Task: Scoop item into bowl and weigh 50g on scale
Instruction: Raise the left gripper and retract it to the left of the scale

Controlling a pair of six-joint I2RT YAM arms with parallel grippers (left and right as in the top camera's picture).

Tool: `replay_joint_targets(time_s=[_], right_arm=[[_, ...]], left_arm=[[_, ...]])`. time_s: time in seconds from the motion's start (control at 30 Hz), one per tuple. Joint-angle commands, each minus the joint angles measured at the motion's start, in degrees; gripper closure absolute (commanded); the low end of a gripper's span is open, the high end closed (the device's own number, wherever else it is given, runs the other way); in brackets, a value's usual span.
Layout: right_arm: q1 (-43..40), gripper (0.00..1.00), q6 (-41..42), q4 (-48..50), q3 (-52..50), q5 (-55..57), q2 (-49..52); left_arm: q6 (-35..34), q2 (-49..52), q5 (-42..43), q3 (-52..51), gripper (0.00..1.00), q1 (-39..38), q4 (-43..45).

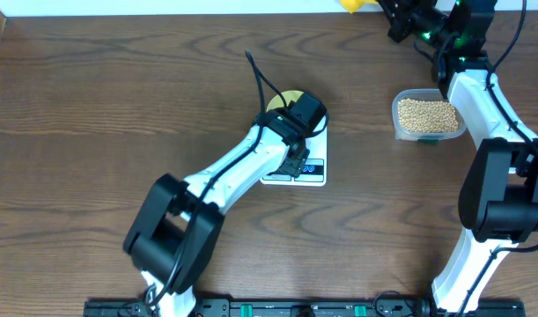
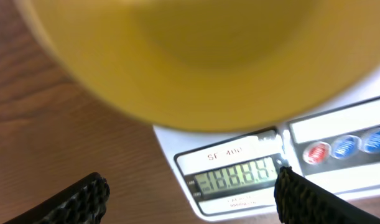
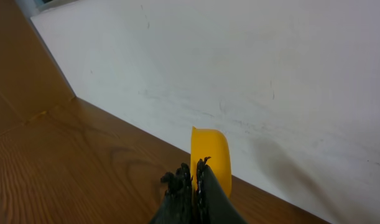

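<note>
At frame centre the pale yellow bowl (image 1: 289,98) sits on the white digital scale (image 1: 314,158), the left gripper (image 2: 190,202) spread wide before its display, while at upper right the right gripper (image 3: 193,180) pinches the yellow scoop (image 3: 211,155), above the clear tub (image 1: 395,119) of beans (image 1: 427,114)

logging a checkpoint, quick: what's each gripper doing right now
left gripper: open, holding nothing, fingers spread above the scale.
right gripper: closed, holding the yellow scoop.
</note>
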Motion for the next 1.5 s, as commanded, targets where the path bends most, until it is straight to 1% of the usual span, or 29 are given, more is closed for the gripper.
replay_joint_targets(time_s=[0.0,0.23,0.37,0.47,0.53,0.6,0.67,0.93,0.97,1.07,1.2,1.47], right_arm=[[0.3,0.99,-1.0,-0.1,1.1,0.0,-0.3],[0.3,0.99,-1.0,-0.1,1.1,0.0,-0.3],[0.3,0.99,-1.0,-0.1,1.1,0.0,-0.3],[0.3,0.99,-1.0,-0.1,1.1,0.0,-0.3],[0.3,0.99,-1.0,-0.1,1.1,0.0,-0.3],[0.3,0.99,-1.0,-0.1,1.1,0.0,-0.3],[0.3,0.99,-1.0,-0.1,1.1,0.0,-0.3],[0.3,0.99,-1.0,-0.1,1.1,0.0,-0.3],[0.3,0.99,-1.0,-0.3,1.1,0.0,-0.3],[0.3,0.99,-1.0,-0.5,1.1,0.0,-0.3],[0.3,0.99,-1.0,-0.5,1.1,0.0,-0.3],[0.3,0.99,-1.0,-0.5,1.1,0.0,-0.3]], left_arm=[[0.0,-4.6,-0.3,-0.4,0.13,0.2,-0.8],[1.9,-8.5,-0.3,-0.4,0.13,0.2,-3.1],[4.8,-10.0,-0.3,-0.4,0.13,0.3,-4.2],[5.0,-11.4,-0.2,-0.4,0.13,0.3,-4.3],[7.0,-12.5,1.5,-0.4,0.13,0.4,-4.2],[9.0,-13.9,5.4,-0.4,0.13,0.9,-3.7],[9.3,-15.3,8.1,-0.4,0.13,1.7,-3.4],[10.2,-22.0,10.5,-0.4,0.13,6.8,-3.1],[12.1,-24.3,14.4,-0.4,0.13,7.8,-2.3],[13.9,-27.0,18.4,-0.4,0.13,8.8,-1.4],[14.6,-28.9,18.8,-0.8,0.13,9.0,-1.3],[15.4,-29.1,18.7,-3.8,0.13,9.7,-1.1]])
